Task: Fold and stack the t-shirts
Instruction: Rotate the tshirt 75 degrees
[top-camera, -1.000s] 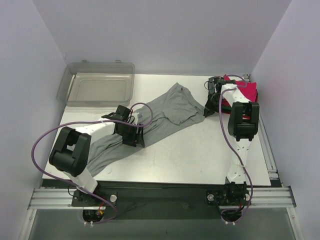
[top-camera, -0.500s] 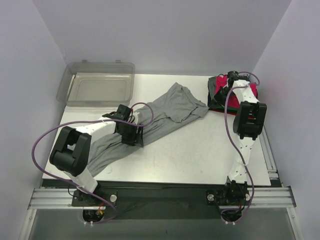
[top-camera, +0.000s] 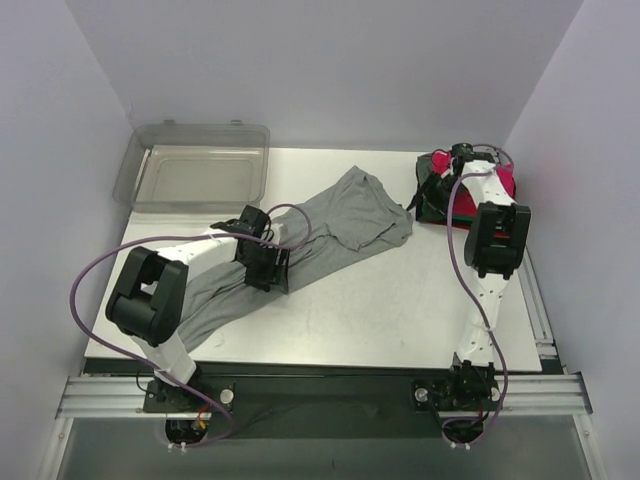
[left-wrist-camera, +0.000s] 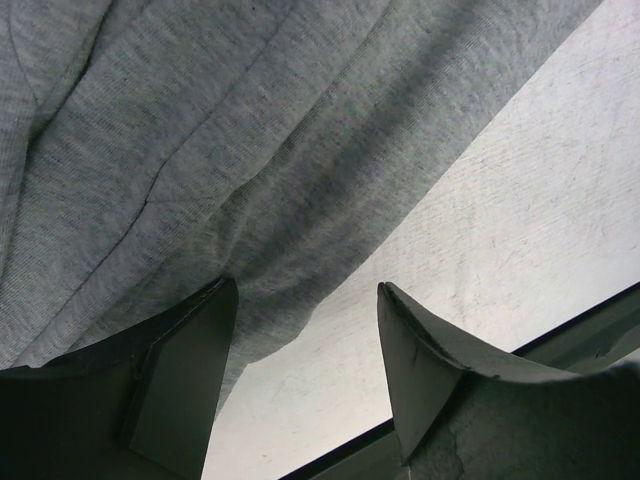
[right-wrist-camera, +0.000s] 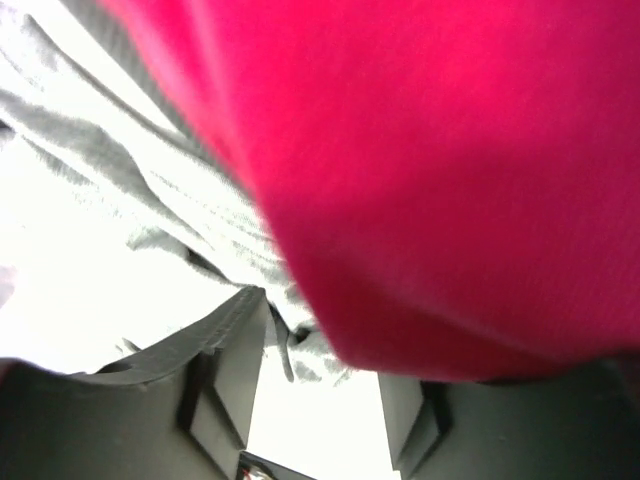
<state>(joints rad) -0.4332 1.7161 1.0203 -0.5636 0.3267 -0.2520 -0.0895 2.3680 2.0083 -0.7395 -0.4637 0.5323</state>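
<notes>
A: Item 1, grey tee (top-camera: 335, 230): location?
B: Loose and rumpled, in a diagonal band across the table (top-camera: 400, 300) from near left to far centre. Unfolded.
A: Item 2?
B: Folded stack at far right. Pink tee (top-camera: 492, 182) on top, darker and grey cloth beneath.
A: Grippers?
B: Left gripper (left-wrist-camera: 305, 295): jaws spread, low over the grey tee's right edge, nothing pinched. Right gripper (right-wrist-camera: 322, 345): at the stack's left side, jaws partly apart, pink cloth overhanging the gap, no grip visible.
A: Handling, item 1?
B: Judged light, soft and limp. It should sag, drag and wrinkle readily, but is not fragile. Best taken at the hem or shoulder seams, 2 points, 1 per gripper. A mid-cloth pinch would likely bunch it.
A: Other?
B: 1 clear bin (top-camera: 195, 175), far left.
</notes>
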